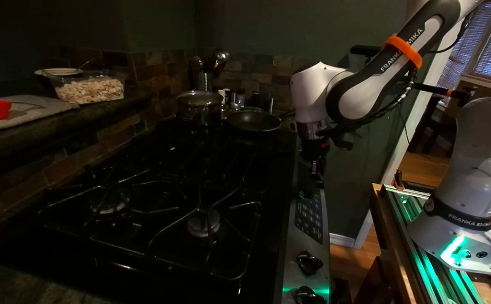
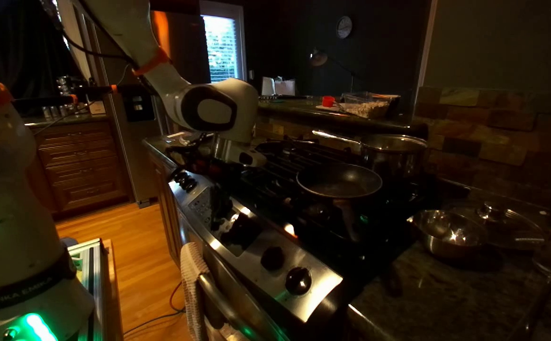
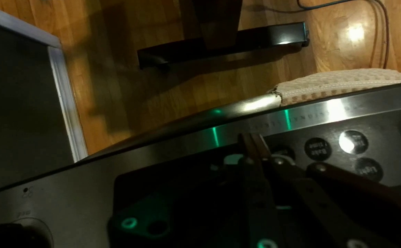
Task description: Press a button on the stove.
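Observation:
The stove (image 1: 270, 223) is a large black gas range with dark grates. It also shows in an exterior view (image 2: 320, 277), with a steel front strip. Its dark control panel (image 1: 310, 215) carries small buttons and a green display. In the wrist view, round dark buttons, including "Bake time" (image 3: 318, 149) and "Light" (image 3: 369, 169), lie right of the fingertips. My gripper (image 3: 253, 143) is shut and empty, fingertips together over the panel's outer edge. It points down at the panel's far end in an exterior view (image 1: 319, 179). I cannot tell whether the tips touch. The gripper hides part of the panel.
Black knobs (image 1: 309, 262) stick up beside the panel, one of them in the wrist view (image 3: 10, 236). A frying pan (image 2: 339, 182) and a steel pot (image 2: 393, 147) stand on the stove. A towel (image 3: 338, 86) hangs on the oven handle (image 3: 241, 108).

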`<state>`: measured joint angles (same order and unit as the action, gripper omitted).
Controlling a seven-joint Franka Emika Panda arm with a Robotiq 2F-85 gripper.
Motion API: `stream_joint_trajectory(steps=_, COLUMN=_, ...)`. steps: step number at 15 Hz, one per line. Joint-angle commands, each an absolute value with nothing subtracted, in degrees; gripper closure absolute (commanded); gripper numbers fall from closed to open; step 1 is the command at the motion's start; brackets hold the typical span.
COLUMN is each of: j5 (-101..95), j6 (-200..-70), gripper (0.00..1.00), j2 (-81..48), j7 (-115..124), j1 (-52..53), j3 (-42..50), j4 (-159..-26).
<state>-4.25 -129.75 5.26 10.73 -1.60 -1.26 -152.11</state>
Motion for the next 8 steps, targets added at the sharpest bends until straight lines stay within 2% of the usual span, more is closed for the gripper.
stream_joint_trajectory(steps=1, j5=-9.02, j6=-131.99, gripper=1.00, j2=3.50, j7=12.56, j1=-1.57, j3=-1.21, j4=-152.49)
stream_joint_trajectory(steps=8, j5=-10.64, j6=-134.69, gripper=1.00, j2=1.60, j7=12.61, j1=-1.45, j3=-0.72, j4=-152.56)
